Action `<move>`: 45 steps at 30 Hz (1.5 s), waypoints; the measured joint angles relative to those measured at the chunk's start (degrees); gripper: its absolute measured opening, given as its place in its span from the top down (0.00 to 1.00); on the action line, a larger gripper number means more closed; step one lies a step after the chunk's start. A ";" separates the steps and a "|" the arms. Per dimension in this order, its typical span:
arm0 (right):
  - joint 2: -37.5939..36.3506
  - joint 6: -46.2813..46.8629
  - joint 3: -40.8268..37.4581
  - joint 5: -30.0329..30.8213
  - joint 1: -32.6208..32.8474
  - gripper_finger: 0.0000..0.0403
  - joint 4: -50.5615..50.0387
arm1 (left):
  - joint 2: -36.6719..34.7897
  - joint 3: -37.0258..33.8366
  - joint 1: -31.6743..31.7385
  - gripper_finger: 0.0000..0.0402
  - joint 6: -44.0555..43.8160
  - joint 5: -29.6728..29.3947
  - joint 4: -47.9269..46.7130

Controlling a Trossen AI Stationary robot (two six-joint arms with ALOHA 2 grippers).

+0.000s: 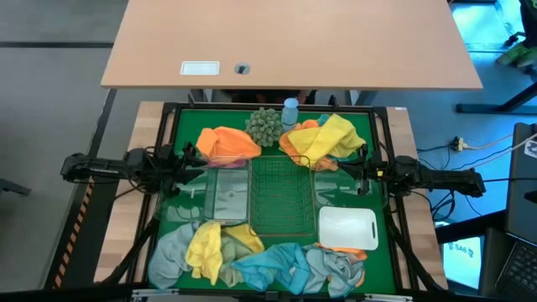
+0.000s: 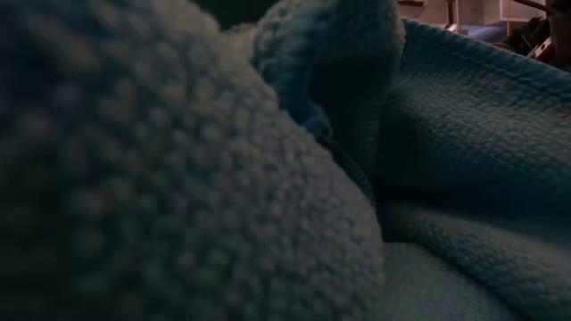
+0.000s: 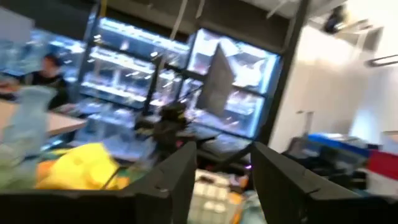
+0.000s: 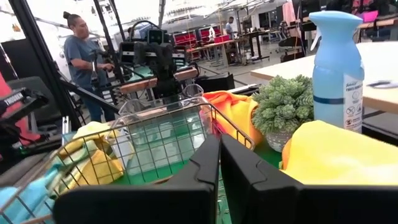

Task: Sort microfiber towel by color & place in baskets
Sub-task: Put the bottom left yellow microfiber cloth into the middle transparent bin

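Microfiber towels lie in heaps on the green mat: orange (image 1: 226, 144) and yellow over orange (image 1: 331, 138) at the far side; grey (image 1: 170, 252), yellow (image 1: 210, 246), teal (image 1: 275, 264) and grey-blue (image 1: 337, 268) along the near edge. The dark wire-mesh basket (image 1: 281, 197) stands in the middle, with a clear bin (image 1: 226, 195) to its left and a white bin (image 1: 346, 226) to its right. My left gripper (image 1: 195, 158) hovers open (image 3: 224, 180) by the orange heap. My right gripper (image 1: 342, 165) hangs shut (image 4: 219, 163) beside the mesh basket's rim (image 4: 155, 124), holding nothing.
A grey-green potted plant (image 1: 265, 126) and a small blue bottle (image 1: 289, 109) stand at the mat's far edge between the two heaps. A blue towel (image 2: 446, 160) fills the low view. A person (image 4: 81, 56) stands beyond the table. A tan desk (image 1: 294, 42) lies beyond the far edge.
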 joint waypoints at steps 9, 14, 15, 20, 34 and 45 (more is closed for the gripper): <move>0.00 0.67 0.00 0.09 0.00 0.96 0.02 | 17.23 13.03 -10.49 0.62 5.93 -0.72 -3.92; 0.00 0.62 0.00 0.12 0.00 0.96 0.03 | 30.26 24.76 -16.64 0.62 4.07 -3.82 -21.49; 0.00 0.58 0.00 0.13 0.00 0.96 0.04 | 32.83 26.94 -17.80 0.62 2.15 -4.39 -25.12; 0.00 0.56 0.00 0.15 0.00 0.96 0.04 | 44.78 36.28 -23.07 0.62 -11.34 -3.68 -37.06; 0.00 0.52 0.00 0.13 0.00 0.96 0.02 | 60.78 49.28 -33.80 0.62 -44.72 1.54 -51.53; 0.00 0.50 0.00 0.13 0.00 0.96 0.02 | 68.97 49.28 -38.07 0.62 -62.80 6.59 -52.07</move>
